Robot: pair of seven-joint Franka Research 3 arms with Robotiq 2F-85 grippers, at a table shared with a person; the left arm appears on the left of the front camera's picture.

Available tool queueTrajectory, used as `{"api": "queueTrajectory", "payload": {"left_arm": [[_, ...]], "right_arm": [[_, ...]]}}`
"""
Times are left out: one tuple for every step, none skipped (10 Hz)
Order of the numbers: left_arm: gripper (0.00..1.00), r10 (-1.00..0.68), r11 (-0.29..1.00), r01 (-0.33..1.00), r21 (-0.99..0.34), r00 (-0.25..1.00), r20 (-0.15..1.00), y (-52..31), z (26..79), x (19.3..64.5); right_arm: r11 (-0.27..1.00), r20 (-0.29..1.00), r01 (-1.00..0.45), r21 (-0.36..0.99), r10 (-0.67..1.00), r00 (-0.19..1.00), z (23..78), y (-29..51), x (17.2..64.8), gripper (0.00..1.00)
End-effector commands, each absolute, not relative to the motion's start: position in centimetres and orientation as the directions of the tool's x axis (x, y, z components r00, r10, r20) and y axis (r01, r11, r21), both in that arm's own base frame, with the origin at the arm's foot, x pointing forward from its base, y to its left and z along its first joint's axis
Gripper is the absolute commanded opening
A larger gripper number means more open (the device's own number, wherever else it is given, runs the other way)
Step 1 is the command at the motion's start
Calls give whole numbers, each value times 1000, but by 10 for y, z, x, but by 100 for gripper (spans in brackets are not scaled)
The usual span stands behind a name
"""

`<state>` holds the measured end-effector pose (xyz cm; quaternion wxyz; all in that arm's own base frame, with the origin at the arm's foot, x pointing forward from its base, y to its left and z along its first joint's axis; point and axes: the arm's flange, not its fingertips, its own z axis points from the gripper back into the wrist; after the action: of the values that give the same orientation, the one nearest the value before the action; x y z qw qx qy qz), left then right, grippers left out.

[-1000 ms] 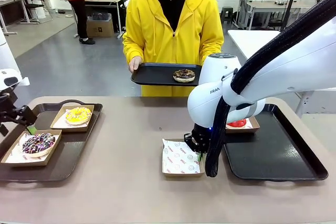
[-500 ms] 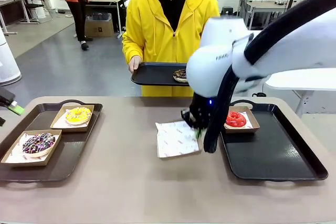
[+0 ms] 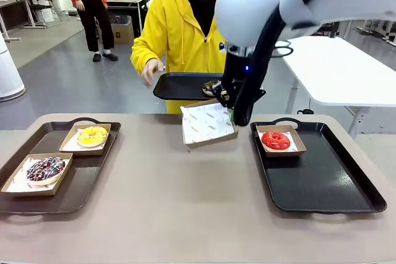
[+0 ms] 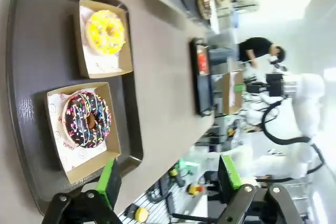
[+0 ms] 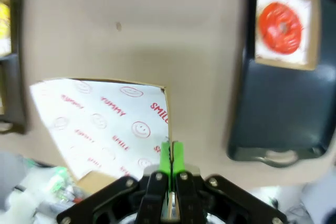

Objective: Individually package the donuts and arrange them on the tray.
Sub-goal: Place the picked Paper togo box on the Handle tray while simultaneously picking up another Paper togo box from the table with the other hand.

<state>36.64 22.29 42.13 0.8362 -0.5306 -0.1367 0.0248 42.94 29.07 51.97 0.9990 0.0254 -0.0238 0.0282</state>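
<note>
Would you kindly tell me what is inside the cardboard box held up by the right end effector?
The box in the right end effector holds just its printed paper liner, no donut. Anything beneath the liner is covered.

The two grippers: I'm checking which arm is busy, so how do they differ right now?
The right gripper is shut on an empty paper-lined box, held tilted above the table; the left gripper is open and holds nothing. The right one is up near the person's tray; the left one looks over the tray with two boxed donuts. Both have green pads.
</note>
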Motion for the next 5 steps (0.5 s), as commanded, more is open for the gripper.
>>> {"api": "queueTrajectory", "payload": {"left_arm": [[97, 200, 344, 103, -933, 963, 180, 260, 409, 381], [97, 223, 309, 80, -948, 962, 154, 269, 404, 378], [97, 232, 303, 59, -951, 964, 134, 278, 400, 375], [97, 243, 303, 37, -952, 963, 115, 287, 396, 371], [97, 245, 360, 16, -933, 963, 111, 291, 390, 367]], "right_arm": [[999, 8, -33, 33, 33, 999, 526, 293, 463, 0], [998, 8, -15, 53, 15, 1000, 526, 289, 479, 0], [998, 13, -26, 64, 25, 1000, 522, 286, 491, 0], [997, 11, -42, 57, 42, 999, 518, 284, 504, 0], [998, 3, -42, 44, 42, 999, 512, 281, 518, 0]]}}
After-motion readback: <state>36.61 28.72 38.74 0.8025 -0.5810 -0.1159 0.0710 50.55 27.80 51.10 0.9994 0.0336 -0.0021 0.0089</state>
